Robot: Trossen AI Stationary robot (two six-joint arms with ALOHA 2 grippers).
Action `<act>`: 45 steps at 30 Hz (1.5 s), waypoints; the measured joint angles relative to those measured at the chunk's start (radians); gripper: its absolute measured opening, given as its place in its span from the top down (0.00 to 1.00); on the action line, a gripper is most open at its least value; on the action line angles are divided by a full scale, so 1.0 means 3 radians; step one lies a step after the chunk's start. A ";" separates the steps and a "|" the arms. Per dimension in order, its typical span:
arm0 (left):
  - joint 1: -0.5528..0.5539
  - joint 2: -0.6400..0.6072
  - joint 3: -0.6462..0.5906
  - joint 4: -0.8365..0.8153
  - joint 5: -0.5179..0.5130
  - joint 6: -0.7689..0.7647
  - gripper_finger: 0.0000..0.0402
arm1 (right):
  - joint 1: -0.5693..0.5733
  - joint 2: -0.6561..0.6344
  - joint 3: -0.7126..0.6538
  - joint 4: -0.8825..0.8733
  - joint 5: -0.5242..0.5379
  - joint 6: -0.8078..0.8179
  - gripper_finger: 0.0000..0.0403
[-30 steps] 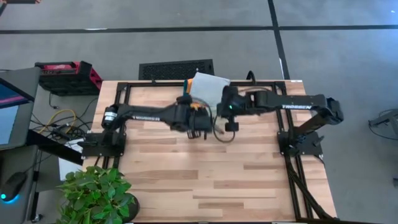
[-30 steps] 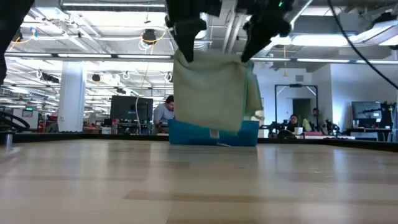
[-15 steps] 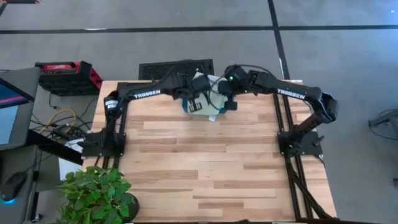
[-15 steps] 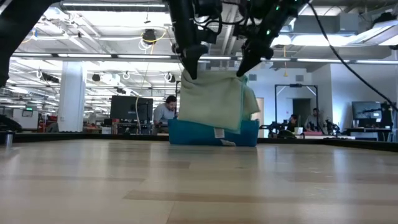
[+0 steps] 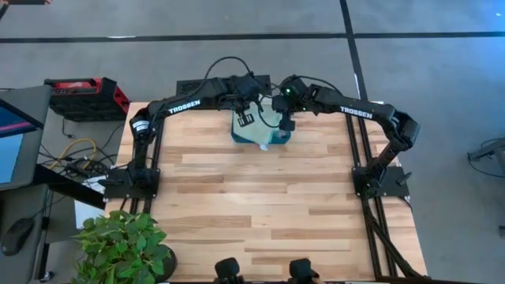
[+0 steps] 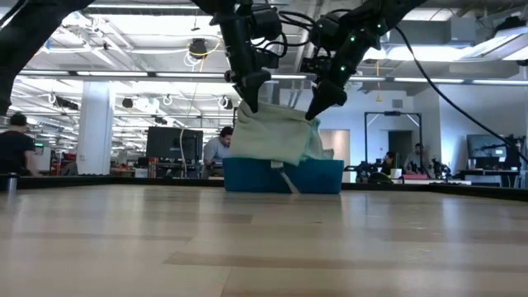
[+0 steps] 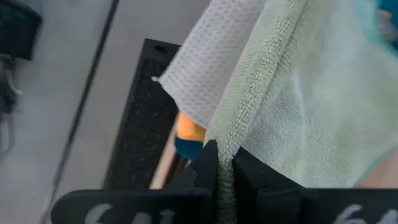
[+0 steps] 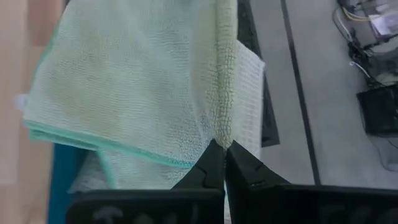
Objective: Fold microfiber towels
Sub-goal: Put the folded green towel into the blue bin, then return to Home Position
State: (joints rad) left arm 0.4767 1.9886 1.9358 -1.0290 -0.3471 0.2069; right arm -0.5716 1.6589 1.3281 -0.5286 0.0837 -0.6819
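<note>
Both the left gripper (image 6: pixel 250 106) and right gripper (image 6: pixel 314 111), clamped on a folded green towel (image 6: pixel 276 136) (edges pinched), lower it onto the far tray (image 6: pixel 326 176); release comes next.

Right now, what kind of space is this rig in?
Likely an open-plan lab or office workspace: exposed ceiling ducts and strip lights, monitors on desks with a seated person, and a wooden table on a grey floor.

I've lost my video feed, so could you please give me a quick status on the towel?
Left hand and right hand shut on green towel, one top corner each. Towel folded, draped over teal tray. Nothing in the way.
</note>
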 joint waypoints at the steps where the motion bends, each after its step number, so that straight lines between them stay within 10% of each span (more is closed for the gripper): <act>1: 0.0007 0.0018 0.0000 0.0039 -0.0022 0.0048 0.98 | -0.0013 -0.0001 0.0000 0.0018 0.0008 0.0000 0.97; 24: 0.0087 0.0252 -0.0004 0.0219 0.0031 0.0355 0.85 | -0.0092 0.0000 -0.0005 0.0019 0.0017 0.0001 0.79; 37: 0.0091 0.0254 -0.0004 0.0246 -0.0521 0.0433 0.59 | -0.0089 -0.0001 -0.0005 0.0219 0.0473 0.0063 0.43; 45: -0.0036 0.0225 -0.0004 0.0218 -0.1074 0.0855 0.62 | 0.0029 -0.0113 -0.0005 0.0145 0.0916 0.0066 0.43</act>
State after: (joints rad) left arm 0.4658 2.0560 1.9347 -0.9635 -0.6692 0.4635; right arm -0.5629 1.6250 1.3266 -0.4852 0.3584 -0.6622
